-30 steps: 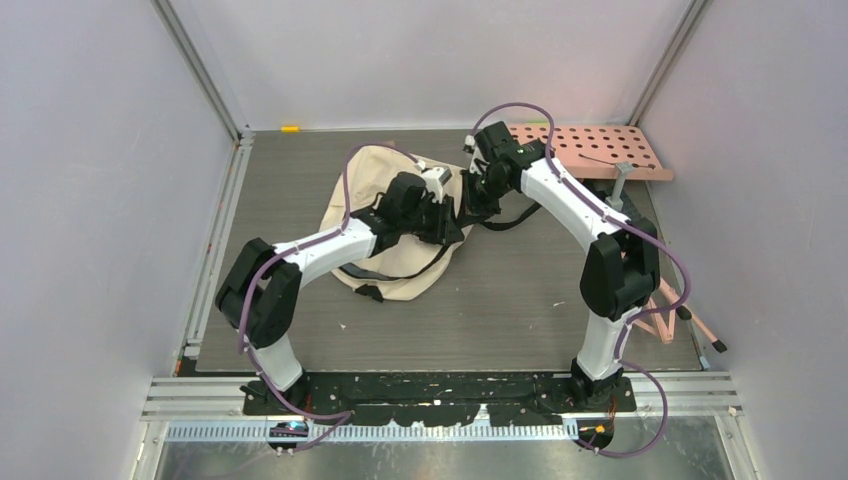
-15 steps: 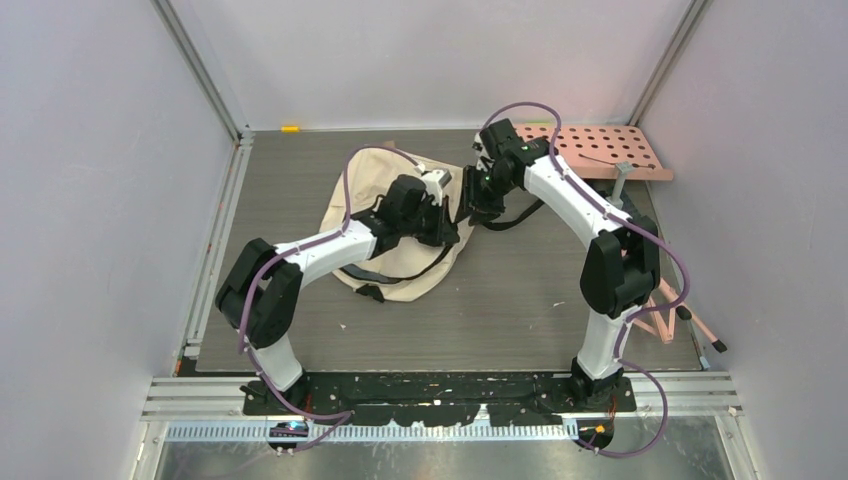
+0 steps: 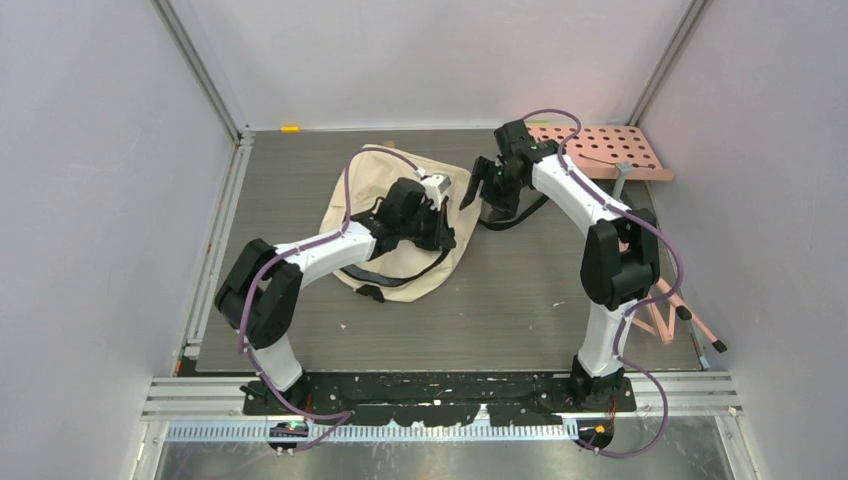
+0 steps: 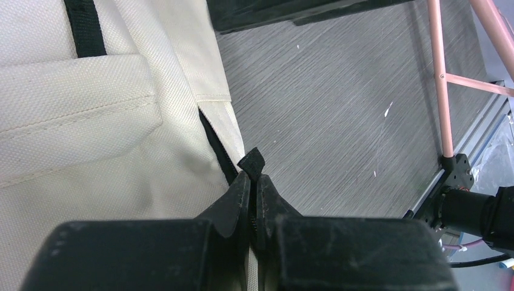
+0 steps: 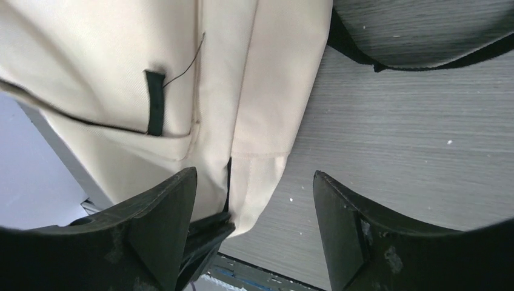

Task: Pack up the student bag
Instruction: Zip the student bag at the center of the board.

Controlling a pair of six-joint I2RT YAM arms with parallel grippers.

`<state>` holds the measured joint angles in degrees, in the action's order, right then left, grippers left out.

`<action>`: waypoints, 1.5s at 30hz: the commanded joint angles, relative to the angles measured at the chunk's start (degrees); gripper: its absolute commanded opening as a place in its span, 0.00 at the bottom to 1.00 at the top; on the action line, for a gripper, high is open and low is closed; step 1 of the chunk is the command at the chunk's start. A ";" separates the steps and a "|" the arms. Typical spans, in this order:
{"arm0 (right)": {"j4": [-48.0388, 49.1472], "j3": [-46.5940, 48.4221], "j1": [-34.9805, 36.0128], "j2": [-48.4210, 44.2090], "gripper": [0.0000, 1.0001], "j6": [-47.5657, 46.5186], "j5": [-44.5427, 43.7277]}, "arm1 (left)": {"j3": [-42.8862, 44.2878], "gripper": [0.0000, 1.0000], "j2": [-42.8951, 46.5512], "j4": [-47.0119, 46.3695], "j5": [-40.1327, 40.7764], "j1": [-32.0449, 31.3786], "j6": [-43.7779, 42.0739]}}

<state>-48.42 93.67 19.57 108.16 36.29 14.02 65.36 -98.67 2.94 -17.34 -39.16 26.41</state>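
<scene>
Left wrist view: the left claw [image 4: 254,182] is seen closed on a black zipper pull [image 4: 251,162] at the edge of the student bag [image 4: 91,121].
Key relation: the zipper track [image 4: 217,145] runs ahead of the claw tips and slightly to their left — cream fabric lies on that side, bare bench [image 4: 339,91] on the other.
Right claw [image 5: 254,188]: held open, nothing gripped; the bag's seamed edge lies beneath it, between its fingers.
Nearer arm: the left, judged engaged with the zip; the right hangs over the bag's edge.
Hidden: the bag's mouth is covered by the left arm in the top view — whether the zip is open cannot be told, and no items for packing are made out.
</scene>
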 commanded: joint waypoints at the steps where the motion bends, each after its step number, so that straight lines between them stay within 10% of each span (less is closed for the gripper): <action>1: 3.02 -1.14 0.45 3.53 0.77 3.09 0.56 | -0.15 0.00 2.17 0.43 -0.87 0.04 -1.28; 11: 9.39 -1.47 0.05 11.51 0.76 9.37 10.51 | 0.06 0.00 2.12 1.39 -1.47 0.05 -2.59; 16: 13.42 -2.51 -1.29 12.82 0.20 13.05 11.28 | 1.44 0.00 0.58 5.06 -4.45 0.01 -5.53; 19: 15.45 -3.00 -3.15 12.47 0.03 15.67 9.70 | -0.48 0.00 2.04 5.94 -3.88 0.05 -7.82; 45: 19.56 9.35 -6.39 17.64 0.01 19.31 1.48 | -11.12 0.00 16.07 18.81 2.05 0.05 -16.30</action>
<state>-42.87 96.99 17.26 124.20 53.58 30.00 55.94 -87.26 8.10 -12.62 -38.61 11.20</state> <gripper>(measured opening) 0.064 0.033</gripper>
